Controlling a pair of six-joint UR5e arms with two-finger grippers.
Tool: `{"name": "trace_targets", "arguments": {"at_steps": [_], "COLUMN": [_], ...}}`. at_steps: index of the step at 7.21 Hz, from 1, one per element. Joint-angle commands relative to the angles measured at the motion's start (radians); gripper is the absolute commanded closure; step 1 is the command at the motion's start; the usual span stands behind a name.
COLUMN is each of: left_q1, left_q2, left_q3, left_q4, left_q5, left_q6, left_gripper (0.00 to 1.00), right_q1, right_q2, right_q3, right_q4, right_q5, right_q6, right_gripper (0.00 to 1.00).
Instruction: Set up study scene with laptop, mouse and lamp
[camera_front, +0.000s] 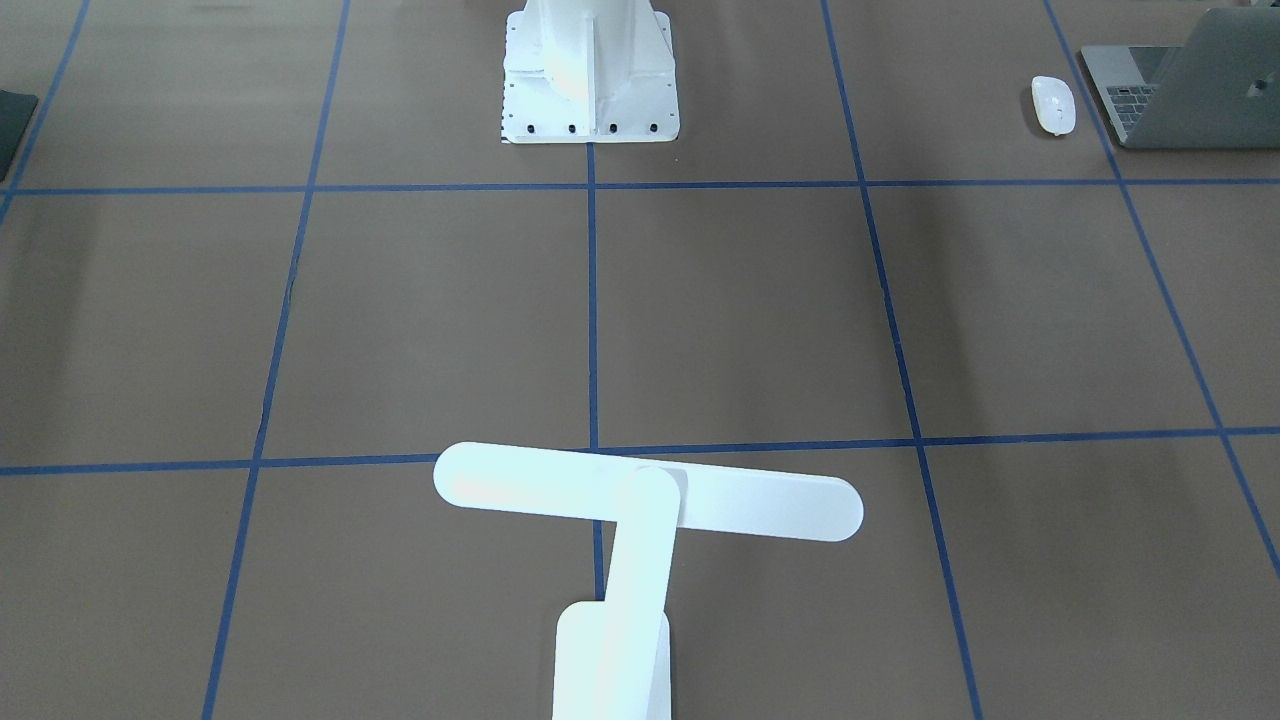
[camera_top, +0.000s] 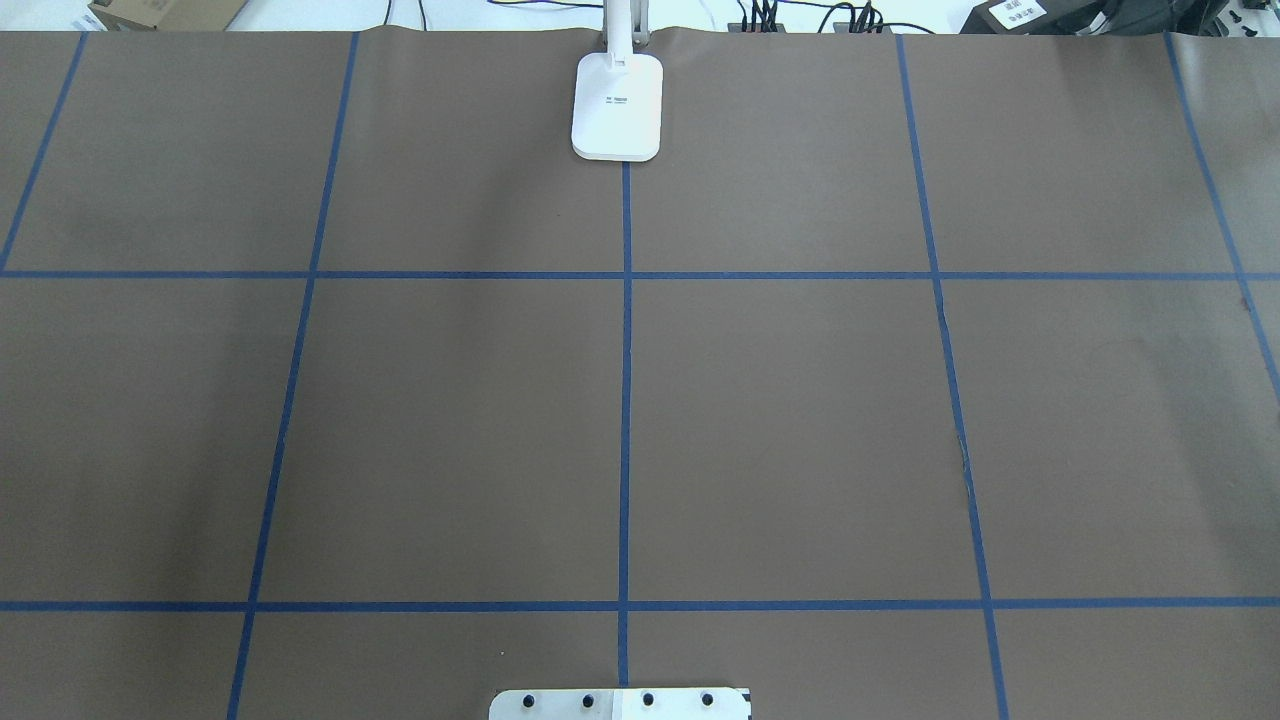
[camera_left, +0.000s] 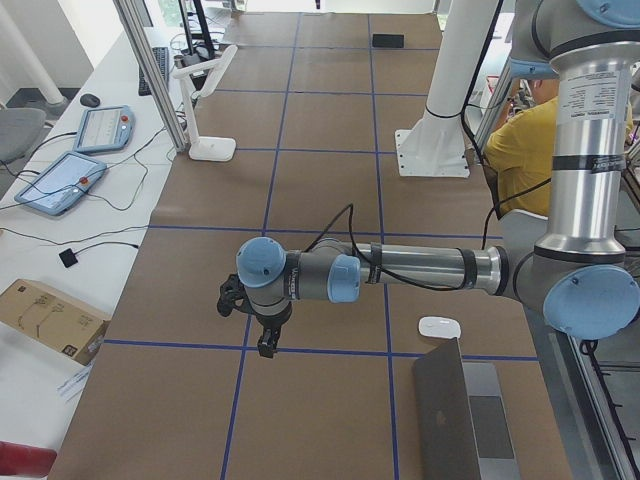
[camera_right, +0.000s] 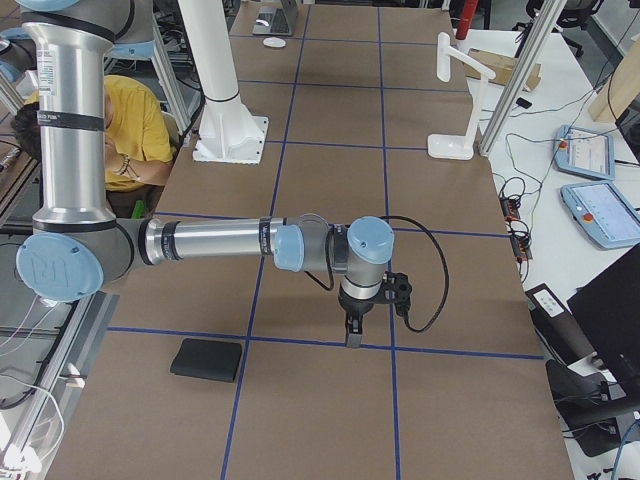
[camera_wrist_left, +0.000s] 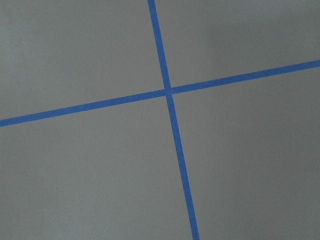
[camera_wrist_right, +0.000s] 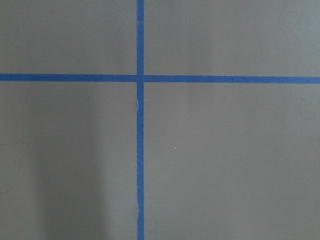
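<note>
The grey laptop (camera_front: 1190, 85) stands open at the table's end on my left side, also in the exterior left view (camera_left: 455, 420). The white mouse (camera_front: 1053, 104) lies just beside it (camera_left: 439, 327). The white T-shaped lamp (camera_front: 640, 500) stands at the middle of the far edge; its base (camera_top: 617, 108) shows from overhead. My left gripper (camera_left: 266, 348) points down above the table, well apart from the mouse and laptop. My right gripper (camera_right: 352, 338) points down at the other end. I cannot tell whether either is open or shut. Both wrist views show only bare table.
A thin black mat (camera_right: 207, 360) lies near my right arm's end of the table. The white flared pedestal (camera_front: 590, 80) stands at the table's near middle. A person in yellow (camera_right: 135, 130) sits behind the robot. Blue tape lines grid the brown table (camera_top: 800, 430).
</note>
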Motion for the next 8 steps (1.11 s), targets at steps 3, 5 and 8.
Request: {"name": "trace_targets", "arguments": {"at_steps": [3,5,8], "left_q1": [-0.086,-0.114,-0.137], "left_q2": [-0.007,-0.055,-0.038], "left_q3": [0.041,0.082,0.088], "left_q4": [0.000,-0.093,-0.046], "left_q5": [-0.001,0.026,0.066], "left_q6": [-0.006,0.000,-0.014], "left_gripper": [0.00,0.00,0.00], "right_q1": [-0.002,-0.002,-0.002], "right_q2": [0.000,0.000,0.000], "right_q3": [-0.001,-0.001,-0.001], "right_q4": [0.001,0.001,0.001], "right_q5": [0.000,0.000,0.000], "right_q6": [0.000,0.000,0.000], "right_gripper": [0.00,0.00,0.00]}}
